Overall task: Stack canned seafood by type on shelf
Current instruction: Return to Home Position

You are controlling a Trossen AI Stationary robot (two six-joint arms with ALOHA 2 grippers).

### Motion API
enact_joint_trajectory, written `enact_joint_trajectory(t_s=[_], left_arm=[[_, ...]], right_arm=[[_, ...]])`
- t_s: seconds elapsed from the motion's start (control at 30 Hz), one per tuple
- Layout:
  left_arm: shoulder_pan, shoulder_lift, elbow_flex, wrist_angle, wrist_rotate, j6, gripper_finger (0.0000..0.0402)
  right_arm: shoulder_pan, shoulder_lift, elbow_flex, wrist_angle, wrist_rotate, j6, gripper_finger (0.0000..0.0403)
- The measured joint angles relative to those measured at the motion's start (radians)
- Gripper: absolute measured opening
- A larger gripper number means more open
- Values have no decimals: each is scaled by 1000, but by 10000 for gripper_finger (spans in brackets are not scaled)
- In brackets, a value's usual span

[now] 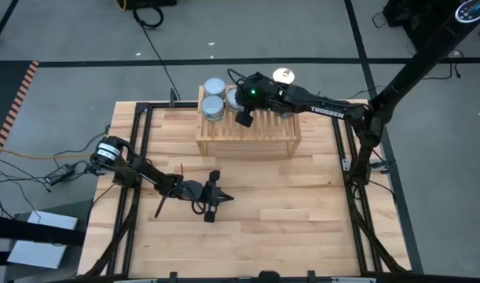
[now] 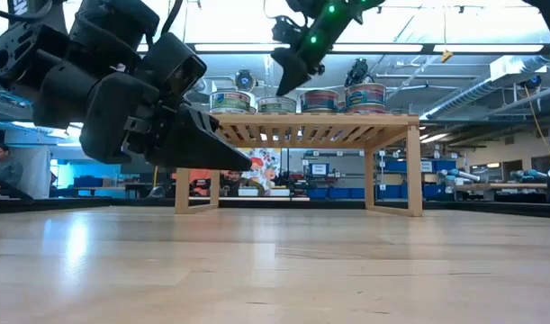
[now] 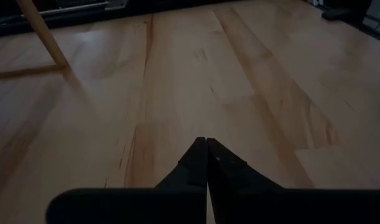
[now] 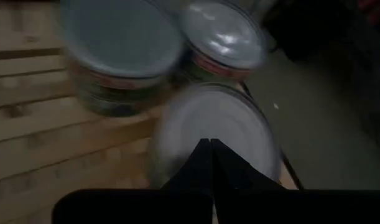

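Shows the canned seafood (image 1: pixel 213 106) grouped on the shelf (image 1: pixel 259 132), toward its left and right ends, one pale-lidded tin (image 1: pixel 283 76) near the far right corner. Places the shelf midway along the table's (image 1: pixel 302 220) far edge. Shows the right gripper (image 4: pixel 209 142) poised above a tin, fingers closed together, empty; left gripper (image 3: pixel 206 140) likewise, low over the table's middle.

The left arm (image 1: pixel 145 171) lies folded low across the bench (image 1: pixel 302 212), forearm nearly level. The left pincer (image 1: pixel 224 196) hovers just above the wood, fingers pressed together. The right arm (image 1: pixel 326 104) stretches in from the far right, wrist bent down, a green light on its wrist. The right pincer (image 1: pixel 243 118) hangs high, tips pointing downward, fingers closed tight together.
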Motion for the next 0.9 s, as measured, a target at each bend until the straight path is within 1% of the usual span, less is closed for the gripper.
enact_joint_trajectory(t_s=[0.1,0.17,0.23,0.4,0.57,0.63,0.77,0.9], left_arm=[[-4,-37,-1,-28,0,1,4],[-12,-84,-11,-57,-1,2,4],[-21,-132,-25,-64,0,3,4],[-32,-221,-96,-35,-1,-1,4],[-32,-227,-128,48,-2,-2,4],[-30,-227,-128,55,-2,-1,4],[-30,-227,-128,78,-2,4,4],[-30,-227,-129,92,-2,13,4]], right_arm=[[34,-25,0,-21,-1,-43,2],[60,-55,-28,-5,-1,-49,2],[91,-95,-87,53,-1,-65,2],[163,-208,-314,258,-1,-67,1],[226,-340,-547,416,1,-17,1],[257,-395,-623,468,1,2,1],[318,-522,-770,554,-43,38,0],[374,-644,-926,646,-47,80,0]])
